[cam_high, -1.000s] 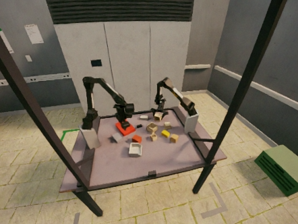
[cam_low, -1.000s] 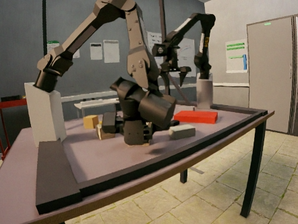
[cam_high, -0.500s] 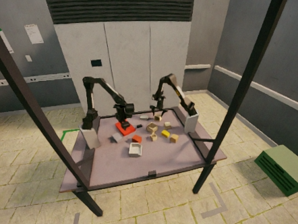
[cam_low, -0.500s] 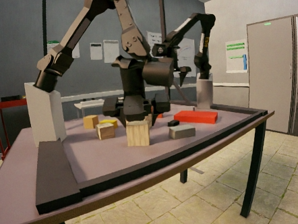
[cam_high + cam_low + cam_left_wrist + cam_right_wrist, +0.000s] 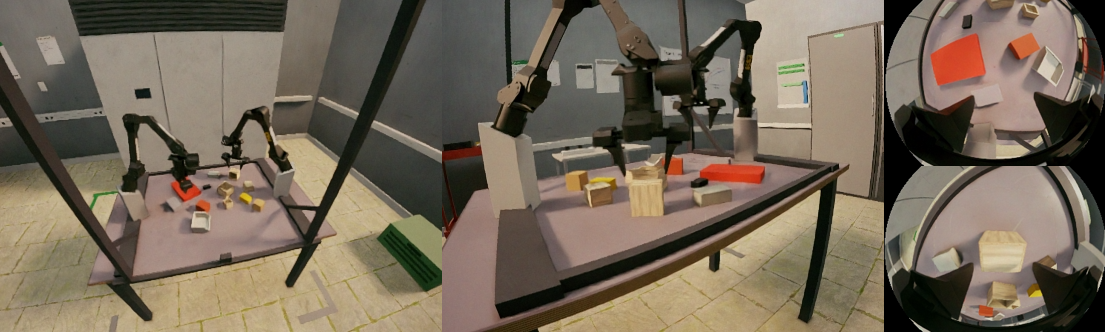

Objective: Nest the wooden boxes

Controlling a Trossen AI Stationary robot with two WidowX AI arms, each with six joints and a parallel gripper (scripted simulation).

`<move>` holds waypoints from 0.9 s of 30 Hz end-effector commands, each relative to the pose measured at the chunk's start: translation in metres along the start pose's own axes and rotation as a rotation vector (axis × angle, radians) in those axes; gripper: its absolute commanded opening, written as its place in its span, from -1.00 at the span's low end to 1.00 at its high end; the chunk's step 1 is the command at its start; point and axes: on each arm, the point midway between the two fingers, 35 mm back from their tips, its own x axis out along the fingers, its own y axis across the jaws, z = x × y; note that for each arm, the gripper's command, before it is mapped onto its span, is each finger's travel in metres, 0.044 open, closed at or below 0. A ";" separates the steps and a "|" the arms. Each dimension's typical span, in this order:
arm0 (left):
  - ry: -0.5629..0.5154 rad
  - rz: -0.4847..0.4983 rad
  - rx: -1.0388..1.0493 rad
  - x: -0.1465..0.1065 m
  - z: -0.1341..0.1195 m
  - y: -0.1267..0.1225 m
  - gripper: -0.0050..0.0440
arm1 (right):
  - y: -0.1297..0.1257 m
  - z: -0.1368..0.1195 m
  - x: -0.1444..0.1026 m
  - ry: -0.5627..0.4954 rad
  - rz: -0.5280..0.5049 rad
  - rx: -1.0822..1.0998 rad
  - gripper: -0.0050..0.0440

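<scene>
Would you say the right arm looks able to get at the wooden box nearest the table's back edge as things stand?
Probably yes: the open right claw hangs above that box, with nothing visible between them.
</scene>
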 end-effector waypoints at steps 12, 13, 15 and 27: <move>-0.011 -0.008 0.000 -0.003 0.003 -0.001 0.84 | 0.006 -0.006 -0.020 -0.135 0.026 -0.004 0.84; -0.011 -0.008 0.000 -0.003 0.003 -0.001 0.84 | 0.006 -0.006 -0.020 -0.135 0.026 -0.004 0.84; -0.011 -0.008 0.000 -0.003 0.003 -0.001 0.84 | 0.006 -0.006 -0.020 -0.135 0.026 -0.004 0.84; -0.011 -0.008 0.000 -0.003 0.003 -0.001 0.84 | 0.006 -0.006 -0.020 -0.135 0.026 -0.004 0.84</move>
